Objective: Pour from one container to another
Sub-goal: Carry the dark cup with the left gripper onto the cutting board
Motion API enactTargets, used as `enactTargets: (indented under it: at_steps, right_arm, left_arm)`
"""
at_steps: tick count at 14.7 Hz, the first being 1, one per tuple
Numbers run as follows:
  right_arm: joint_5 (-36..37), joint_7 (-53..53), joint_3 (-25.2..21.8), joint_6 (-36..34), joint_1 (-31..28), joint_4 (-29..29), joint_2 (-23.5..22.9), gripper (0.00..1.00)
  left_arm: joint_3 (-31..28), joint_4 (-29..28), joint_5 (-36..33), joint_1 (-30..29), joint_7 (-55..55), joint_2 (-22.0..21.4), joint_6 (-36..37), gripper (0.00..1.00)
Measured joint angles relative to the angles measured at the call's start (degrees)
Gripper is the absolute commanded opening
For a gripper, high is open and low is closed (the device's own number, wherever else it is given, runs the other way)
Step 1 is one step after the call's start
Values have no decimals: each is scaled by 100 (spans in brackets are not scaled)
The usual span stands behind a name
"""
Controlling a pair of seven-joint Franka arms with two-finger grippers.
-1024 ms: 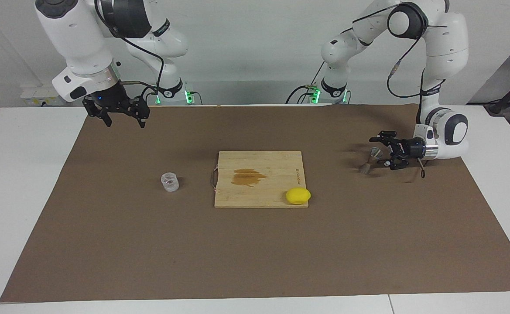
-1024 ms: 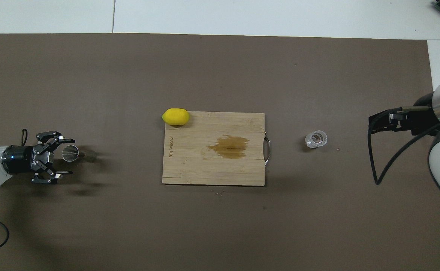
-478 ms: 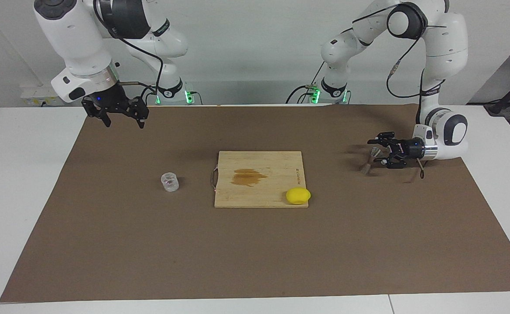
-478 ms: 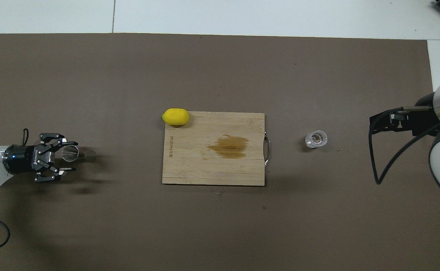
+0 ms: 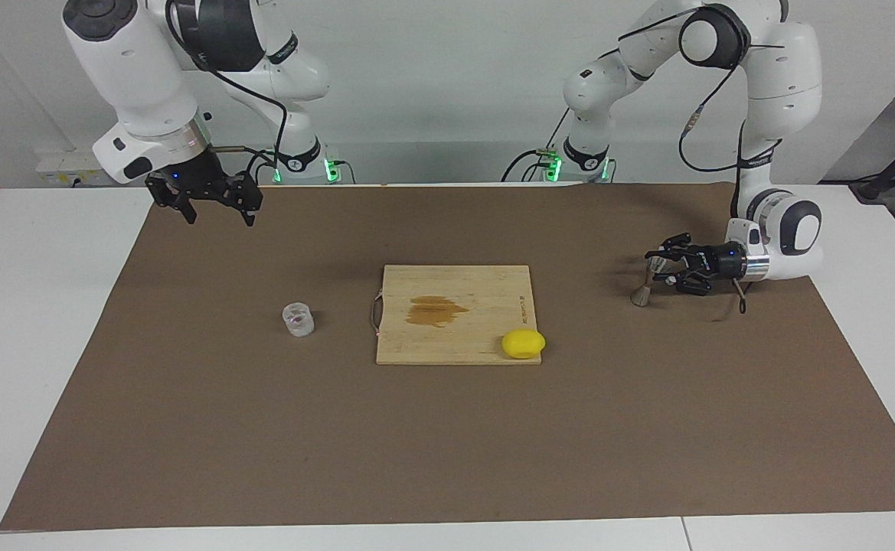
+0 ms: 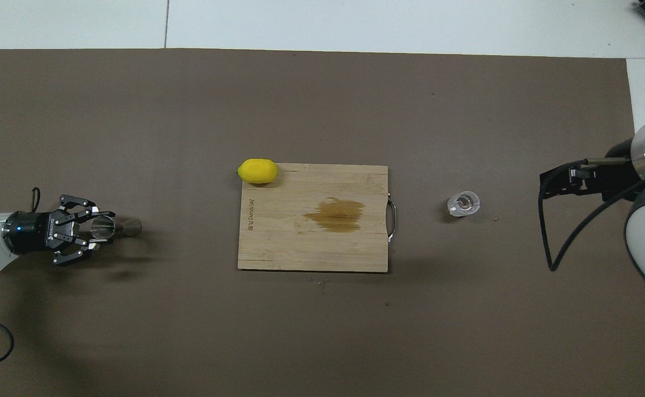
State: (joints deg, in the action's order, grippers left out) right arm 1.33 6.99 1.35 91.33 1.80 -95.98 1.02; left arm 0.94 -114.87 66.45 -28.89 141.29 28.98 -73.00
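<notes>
The small clear glass cup [image 5: 298, 319] [image 6: 463, 203] stands on the brown mat, toward the right arm's end of the table, beside the cutting board's handle. Toward the left arm's end is the grey metal jigger [image 5: 645, 282] [image 6: 117, 227], upright, its lower end on the mat. My left gripper [image 5: 663, 269] [image 6: 100, 229] reaches in level and low, and is closing on the jigger's upper part. My right gripper [image 5: 213, 211] hangs open and empty, high over the mat's edge near its own base, well away from the cup.
A wooden cutting board [image 5: 478, 285] [image 6: 300, 251] with a dark wet stain lies mid-table. A yellow lemon [image 5: 523, 343] [image 6: 257, 171] sits at the board's corner that is farther from the robots, toward the left arm's end. The brown mat [image 5: 447, 444] covers most of the table.
My left gripper's fingers are closing from wide open onto the jigger. The right gripper has barely shifted. Cup, board and lemon have not moved.
</notes>
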Motion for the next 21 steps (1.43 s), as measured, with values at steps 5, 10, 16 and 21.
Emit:
enactTargets:
  at_steps: [5,10,16,21]
  right_arm:
    - [0,0,0,0,0,-3,3,100]
    - [0,0,-1,0,0,-5,3,100]
    - [0,0,-2,0,0,-6,5,100]
    - [0,0,-3,0,-1,-7,5,100]
  left_arm:
    - [7,74,0,77,-207,-10,-8,34]
    - [40,107,61,477,-440,-166,-3,34]
    - [52,-97,747,1202,-654,-421,-12,34]
    - [56,-751,1616,1955,-655,-772,-414,35]
